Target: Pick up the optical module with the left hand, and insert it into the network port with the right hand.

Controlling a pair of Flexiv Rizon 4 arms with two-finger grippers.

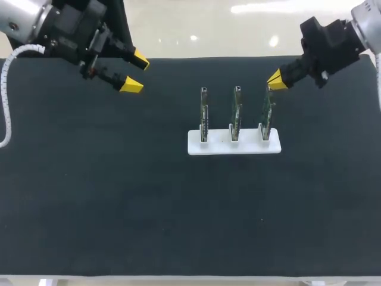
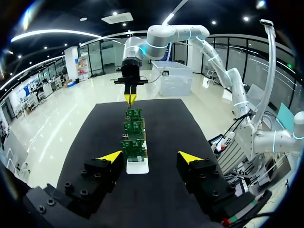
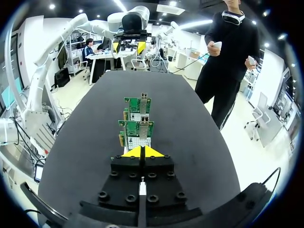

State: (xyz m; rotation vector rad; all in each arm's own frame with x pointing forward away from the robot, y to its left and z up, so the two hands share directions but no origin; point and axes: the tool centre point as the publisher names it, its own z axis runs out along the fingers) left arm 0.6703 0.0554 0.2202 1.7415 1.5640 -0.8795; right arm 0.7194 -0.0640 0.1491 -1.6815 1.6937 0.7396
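Left gripper (image 1: 136, 72) released, upper left by the black mat (image 1: 89, 196) far edge, open mat all around. Right gripper (image 1: 275, 80) clenched, tips at top of rightmost board (image 1: 268, 116) in white holder (image 1: 235, 147), centre.

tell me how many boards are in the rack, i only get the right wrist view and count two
Observer: Three boards stand upright in the white rack; the third sits right below your right gripper, hidden by it.
Operator: how high am i over it
Observer: In the left wrist view the gripper, shut, points down at its top edge; whether they touch I cannot tell.
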